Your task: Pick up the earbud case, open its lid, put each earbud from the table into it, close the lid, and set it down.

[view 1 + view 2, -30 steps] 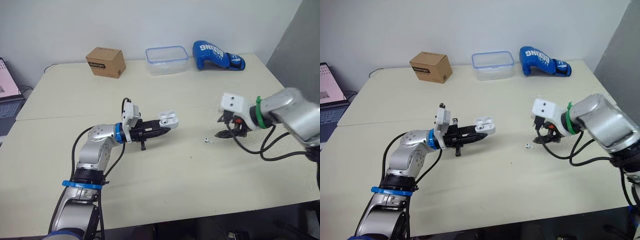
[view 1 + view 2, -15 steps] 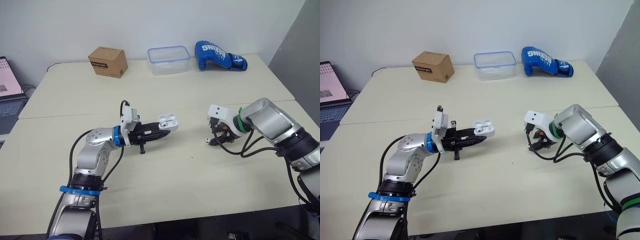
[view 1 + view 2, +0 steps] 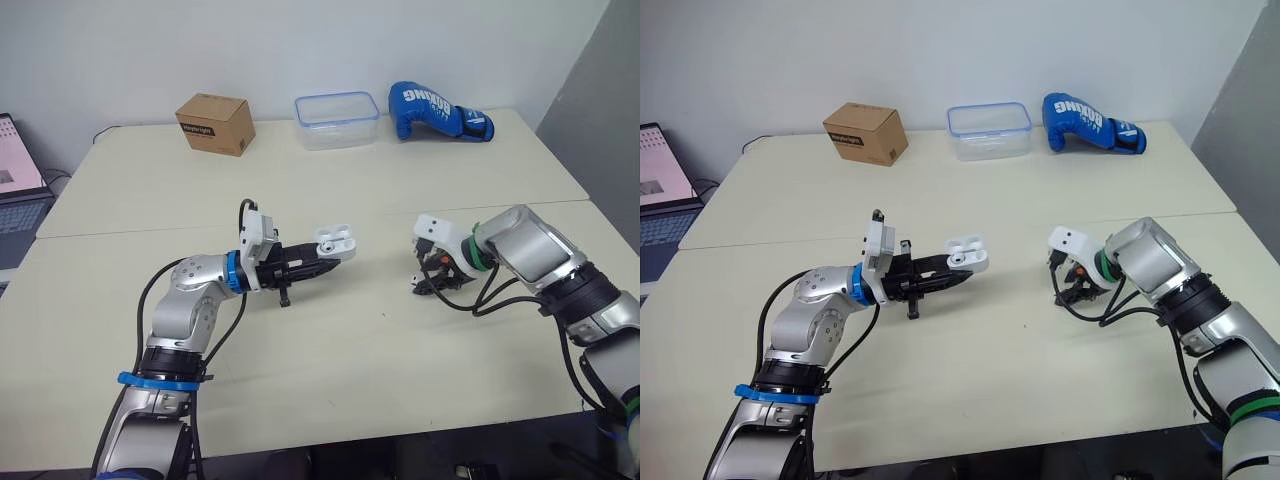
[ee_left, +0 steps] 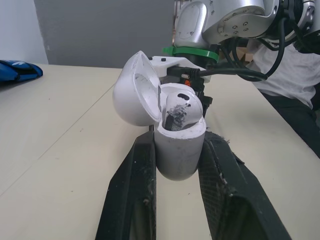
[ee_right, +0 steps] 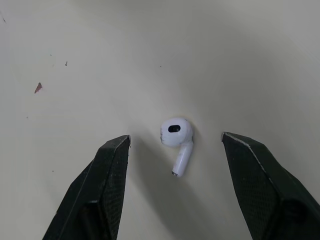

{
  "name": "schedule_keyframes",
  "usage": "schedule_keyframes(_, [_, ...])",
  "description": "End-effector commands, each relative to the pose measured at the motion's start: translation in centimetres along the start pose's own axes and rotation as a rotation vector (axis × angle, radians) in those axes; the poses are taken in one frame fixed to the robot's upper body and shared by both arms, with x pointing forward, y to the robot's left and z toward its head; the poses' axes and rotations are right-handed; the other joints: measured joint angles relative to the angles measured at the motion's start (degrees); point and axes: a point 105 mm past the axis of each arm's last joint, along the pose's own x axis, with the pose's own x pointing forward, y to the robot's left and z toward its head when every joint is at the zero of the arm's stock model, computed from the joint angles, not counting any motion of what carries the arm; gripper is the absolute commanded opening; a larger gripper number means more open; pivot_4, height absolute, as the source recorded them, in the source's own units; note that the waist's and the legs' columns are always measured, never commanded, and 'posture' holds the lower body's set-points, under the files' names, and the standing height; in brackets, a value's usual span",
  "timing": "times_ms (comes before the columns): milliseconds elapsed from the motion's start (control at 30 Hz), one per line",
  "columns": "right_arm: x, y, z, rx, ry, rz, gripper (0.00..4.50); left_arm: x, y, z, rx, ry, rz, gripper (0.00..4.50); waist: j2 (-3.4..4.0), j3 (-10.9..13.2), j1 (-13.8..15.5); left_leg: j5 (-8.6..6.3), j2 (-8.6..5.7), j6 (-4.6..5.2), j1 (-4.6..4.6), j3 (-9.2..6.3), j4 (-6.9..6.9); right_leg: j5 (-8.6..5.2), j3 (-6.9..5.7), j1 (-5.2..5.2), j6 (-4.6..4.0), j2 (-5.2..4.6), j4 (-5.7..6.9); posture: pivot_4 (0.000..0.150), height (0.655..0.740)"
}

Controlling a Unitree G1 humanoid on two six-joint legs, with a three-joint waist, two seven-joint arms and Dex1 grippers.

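On the near half of the desk (image 3: pixel 330 380), the earbud case (image 4: pixel 177 152) is held off the surface, pinched between the fingers of the left gripper (image 3: pixel 328 258). Its lid (image 4: pixel 135 90) is tipped back, and one earbud (image 4: pixel 180 107) is seated inside. At about 3 o'clock from the case, the second earbud (image 5: pixel 176 131) lies on the desk. The right gripper (image 3: pixel 430 284) is poised over it with its fingers spread, one on each side, neither touching it.

The step in hand is judged to be picking up this last earbud. The fingers are best lowered straight down and closed slowly across the rounded head. Such a small, smooth piece could easily be squeezed out sideways. The stem should be left free, so that it can be lowered into the empty well. The case should be held steady, with its lid tipped back.

Along the far edge, a cardboard box (image 3: pixel 214 123) is seen at 11 o'clock, a plastic container (image 3: pixel 337 120) at 12 and a blue boxing glove (image 3: pixel 435 110) at 1.
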Motion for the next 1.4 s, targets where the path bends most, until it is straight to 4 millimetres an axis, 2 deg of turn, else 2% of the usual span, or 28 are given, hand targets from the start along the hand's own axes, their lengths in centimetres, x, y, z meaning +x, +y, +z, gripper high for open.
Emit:
schedule_keyframes(33, [-0.6,-0.5,0.5,-0.020,-0.023,-0.032,3.02,-0.1,-0.1,1.2,0.042,-0.020,-0.005,0.84,0.00,0.00,-0.01,0.00,0.00,0.00,0.00,0.00,0.00,0.00,0.00,0.00,0.00,0.00,0.00,0.150,0.7307])
schedule_keyframes(100, [-0.7,-0.4,0.4,-0.030,-0.022,-0.032,2.86,-0.1,-0.1,1.2,0.041,-0.019,-0.004,0.84,0.00,0.00,-0.01,0.00,-0.01,0.00,0.00,0.00,0.00,0.00,0.01,0.00,0.00,0.00,0.00,0.150,0.7307])
schedule_keyframes(167, [-0.7,-0.3,0.3,-0.046,-0.015,-0.031,2.50,-0.1,-0.2,1.2,0.041,-0.018,-0.003,0.84,0.00,0.00,-0.01,0.00,-0.01,0.00,0.00,-0.01,0.00,0.00,0.01,0.00,0.00,0.00,0.00,0.150,0.7307])
schedule_keyframes(200, [-0.7,-0.3,0.3,-0.051,-0.013,-0.033,2.17,-0.1,-0.2,1.2,0.041,-0.017,-0.003,0.84,0.00,0.00,-0.01,0.00,-0.01,0.00,0.00,0.00,0.00,0.00,0.00,0.00,0.00,0.00,0.00,0.150,0.7307])
schedule_keyframes(900, [-0.2,0.0,0.6,-0.082,-0.023,-0.038,2.17,0.0,0.0,1.2,0.043,-0.015,0.003,0.84,0.00,0.00,-0.01,0.00,0.00,0.00,0.01,0.00,0.02,0.00,0.00,0.01,0.00,0.00,0.01,0.150,0.7307])
schedule_keyframes(1000, [-0.2,0.0,0.7,-0.090,-0.028,-0.043,1.56,0.1,0.0,1.3,0.044,-0.014,0.004,0.84,0.00,0.00,0.00,0.00,0.00,0.00,0.01,0.00,0.02,0.00,0.01,0.01,0.00,0.00,0.01,0.150,0.7307])
schedule_keyframes(1100, [-0.2,0.0,0.7,-0.091,-0.028,-0.045,0.51,0.1,0.0,1.3,0.046,-0.012,0.004,0.84,0.00,0.00,-0.01,0.00,0.00,0.00,0.01,0.00,0.01,0.00,0.01,0.01,0.00,0.00,0.00,0.150,0.7307])
schedule_keyframes(1133, [-0.2,0.0,0.6,-0.091,-0.026,-0.044,0.38,0.1,0.0,1.3,0.046,-0.011,0.004,0.84,0.00,0.00,-0.01,0.00,0.00,0.00,0.01,0.00,0.01,0.00,0.01,0.01,0.00,0.00,0.00,0.150,0.7307])
schedule_keyframes(1267, [-0.4,0.1,0.5,-0.124,-0.023,-0.028,0.38,0.1,0.1,1.3,0.046,-0.009,0.004,0.84,0.00,0.00,-0.01,0.00,0.00,0.00,0.01,0.00,0.01,0.00,0.00,0.01,0.00,0.00,0.01,0.150,0.7307])
schedule_keyframes(1400, [-1.9,-0.1,-0.1,-0.243,0.005,-0.002,0.38,0.2,0.1,1.3,0.046,-0.009,0.002,0.84,0.00,0.00,0.01,0.00,-0.02,0.00,0.00,0.01,0.02,0.00,0.01,0.01,0.00,-0.01,-0.01,0.150,0.7307])
